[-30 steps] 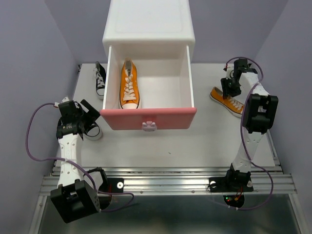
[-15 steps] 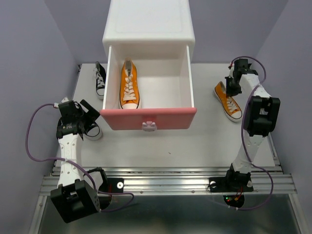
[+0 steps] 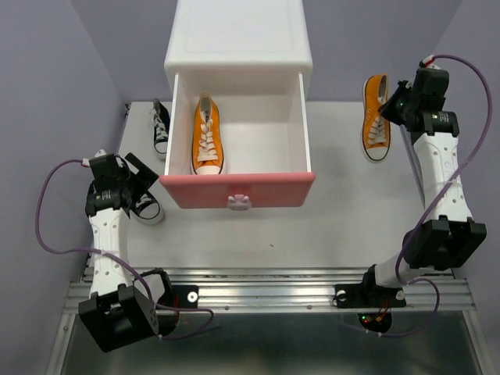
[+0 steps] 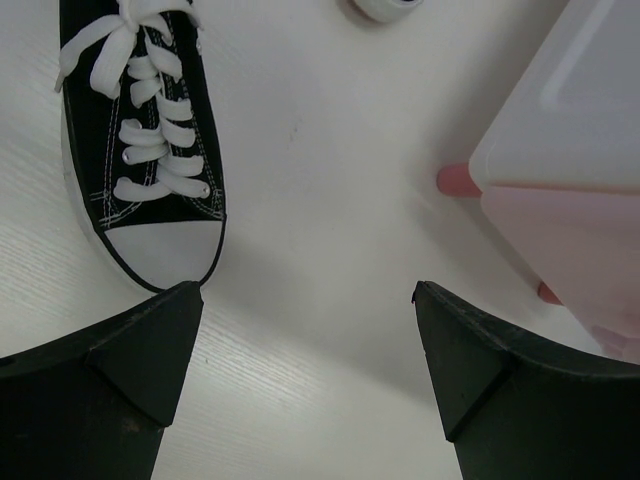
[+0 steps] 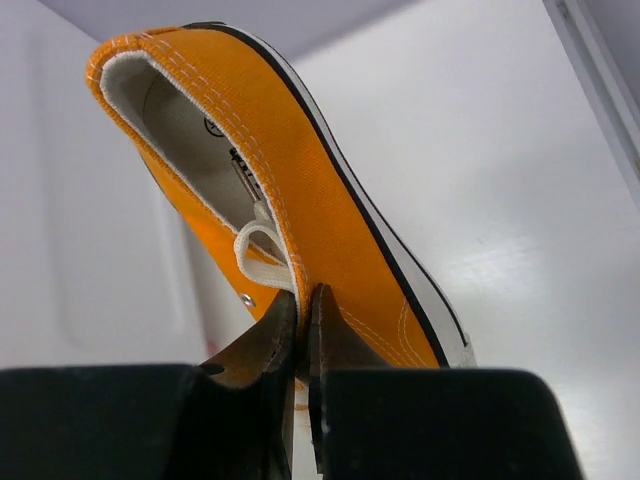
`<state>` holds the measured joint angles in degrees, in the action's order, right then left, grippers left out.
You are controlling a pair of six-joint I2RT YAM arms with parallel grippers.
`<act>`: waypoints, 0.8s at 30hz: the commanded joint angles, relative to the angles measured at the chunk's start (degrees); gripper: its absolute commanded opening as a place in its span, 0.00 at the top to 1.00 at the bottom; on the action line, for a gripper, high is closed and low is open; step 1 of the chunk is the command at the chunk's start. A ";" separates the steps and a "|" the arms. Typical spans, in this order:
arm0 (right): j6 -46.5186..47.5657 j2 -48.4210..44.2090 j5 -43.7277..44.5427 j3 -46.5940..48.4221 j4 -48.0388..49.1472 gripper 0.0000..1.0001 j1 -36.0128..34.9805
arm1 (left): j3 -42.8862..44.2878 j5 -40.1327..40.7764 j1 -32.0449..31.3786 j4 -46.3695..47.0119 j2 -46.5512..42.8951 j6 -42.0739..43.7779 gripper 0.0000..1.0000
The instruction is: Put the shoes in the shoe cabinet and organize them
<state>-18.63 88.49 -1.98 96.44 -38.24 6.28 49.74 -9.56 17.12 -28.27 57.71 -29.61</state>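
Note:
The white shoe cabinet [image 3: 238, 43] stands at the back with its pink-fronted drawer [image 3: 237, 190] pulled out. One orange shoe [image 3: 208, 138] lies inside the drawer at its left side. My right gripper [image 3: 393, 112] is shut on the side wall of the second orange shoe [image 3: 376, 119] and holds it in the air to the right of the cabinet; the wrist view shows the jaws pinching the canvas [image 5: 330, 250]. One black shoe [image 3: 161, 126] lies left of the drawer. The other black shoe [image 4: 140, 140] lies by my left gripper [image 4: 300, 300], which is open and empty over the table.
A pink cabinet foot [image 4: 456, 180] and the cabinet's corner [image 4: 570, 130] are to the right in the left wrist view. The metal rail [image 3: 266, 293] runs along the table's near edge. Purple walls close in both sides.
My right gripper has lifted the orange shoe off the table and carried it up and back, beside the cabinet. The left arm has shifted slightly.

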 commanded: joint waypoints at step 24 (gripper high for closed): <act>-49.48 12.48 -19.64 45.93 44.39 0.99 -13.29 | 14.95 -3.27 0.19 -6.80 1.96 1.83 0.01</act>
<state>-62.39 99.09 -21.12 136.35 -3.29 0.54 61.87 -12.01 17.12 -35.09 59.94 -28.36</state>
